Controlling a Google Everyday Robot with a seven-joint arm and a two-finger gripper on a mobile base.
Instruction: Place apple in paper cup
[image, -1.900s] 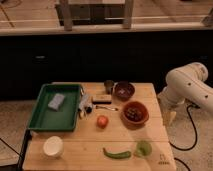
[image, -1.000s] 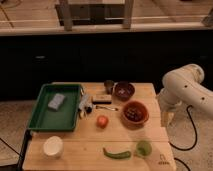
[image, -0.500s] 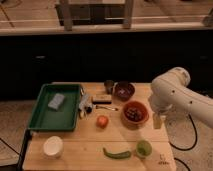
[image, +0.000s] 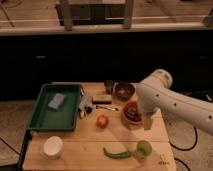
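The approach is in hand; the grasp is not yet begun. The apple (image: 102, 121) lies mid-bench (image: 85, 145), between the green tray (image: 62, 117) and the reddish-brown bowl (image: 132, 112). The paper cup (image: 53, 146) stands well apart, front left. The hand (image: 148, 121) hangs just right of the bowl, without the apple; I cannot tell whether it is open. Next it must cross left past the bowl and descend on the apple. Since half a second ago the arm has swung further over the bench, while apple and cup are unmoved.
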